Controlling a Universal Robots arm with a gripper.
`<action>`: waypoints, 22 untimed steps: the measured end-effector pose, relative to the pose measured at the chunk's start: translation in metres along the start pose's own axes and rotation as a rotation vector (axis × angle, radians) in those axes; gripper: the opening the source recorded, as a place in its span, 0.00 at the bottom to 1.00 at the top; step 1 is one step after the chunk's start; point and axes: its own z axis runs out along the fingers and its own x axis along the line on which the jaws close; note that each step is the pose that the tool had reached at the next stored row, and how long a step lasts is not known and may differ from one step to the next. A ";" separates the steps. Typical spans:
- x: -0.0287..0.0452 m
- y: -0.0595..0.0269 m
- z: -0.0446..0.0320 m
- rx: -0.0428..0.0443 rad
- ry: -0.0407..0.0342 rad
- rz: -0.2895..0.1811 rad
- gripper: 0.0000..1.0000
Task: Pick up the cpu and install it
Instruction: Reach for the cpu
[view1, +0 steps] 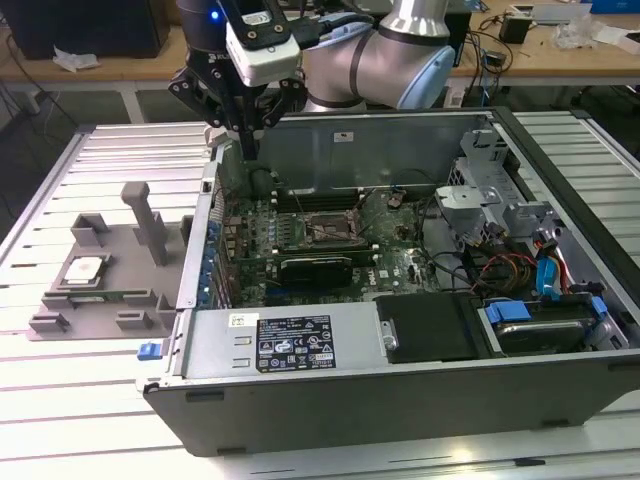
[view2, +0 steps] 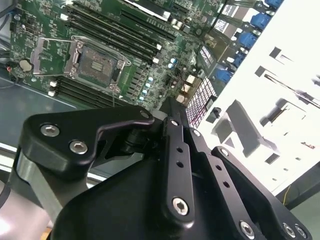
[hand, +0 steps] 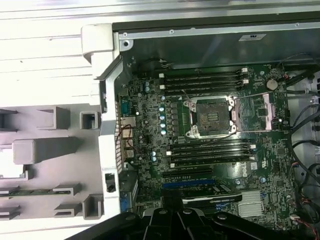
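Note:
The cpu (view1: 85, 270), a small silver square chip, lies in a recess of the grey fixture (view1: 110, 310) at the exterior view's left, outside the open computer case. The empty black socket (view1: 322, 230) sits mid-motherboard with its metal load plate (hand: 262, 107) swung open; both wrist views show the socket (view2: 97, 62) (hand: 210, 116) bare. My gripper (view1: 245, 150) hangs above the case's far corner on the exterior view's left, well apart from the cpu and the socket. Its black fingers (view2: 172, 112) meet at the tip with nothing between them.
A long black expansion card (view1: 315, 268) lies just in front of the socket. The power supply (view1: 290, 340) and a drive bay (view1: 530, 325) line the case's near side. Cables (view1: 510, 265) crowd the exterior view's right. A grey post (view1: 150, 225) stands on the fixture.

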 end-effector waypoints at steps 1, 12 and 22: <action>0.0013 -0.0001 -0.0001 0.0001 0.0001 0.000 0.11; 0.0161 -0.0012 -0.0005 0.0002 0.0000 0.000 0.11; 0.0352 -0.0026 -0.0010 0.0002 0.0000 0.000 0.11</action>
